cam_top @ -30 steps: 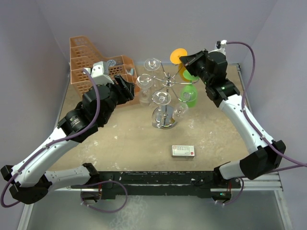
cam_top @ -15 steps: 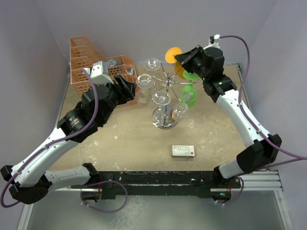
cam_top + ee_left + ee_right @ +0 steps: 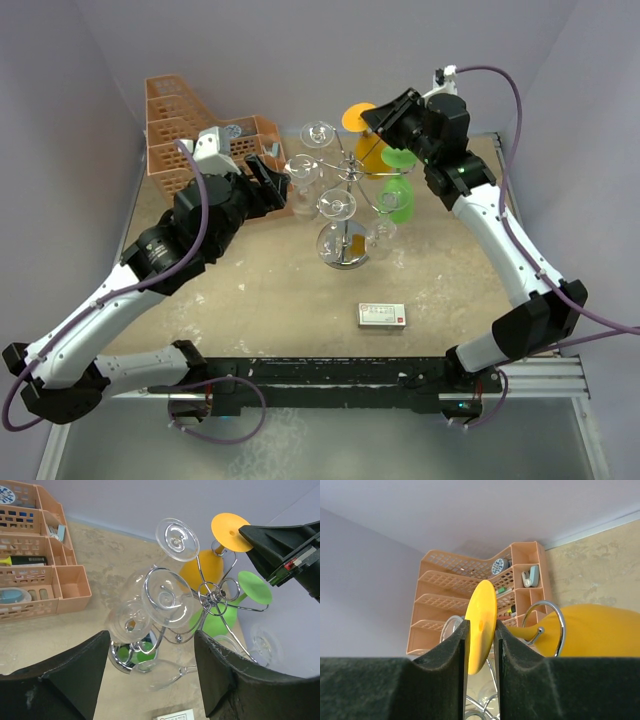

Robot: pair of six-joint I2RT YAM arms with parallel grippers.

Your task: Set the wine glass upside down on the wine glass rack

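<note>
The orange wine glass (image 3: pixel 372 152) hangs upside down at the far right side of the chrome wine glass rack (image 3: pixel 352 172), foot up. My right gripper (image 3: pixel 375 118) is opening around its round foot (image 3: pixel 481 625). Its stem runs beside a scroll-ended arm (image 3: pixel 546 621), and the bowl (image 3: pixel 592 630) hangs below. The left wrist view shows the orange glass (image 3: pixel 202 570) by the rack hub (image 3: pixel 210 597). My left gripper (image 3: pixel 150 647) is open and empty, just left of the rack.
A green glass (image 3: pixel 395 195) and several clear glasses (image 3: pixel 318 133) hang on the rack. A clear glass (image 3: pixel 165 672) hangs above the domed base (image 3: pixel 343 250). The orange lattice basket (image 3: pixel 190 130) stands back left. A small white box (image 3: pixel 382 316) lies in front.
My right gripper has moved left and a little up with the orange glass, bringing it in against the rack. My left gripper has edged slightly right toward the rack.
</note>
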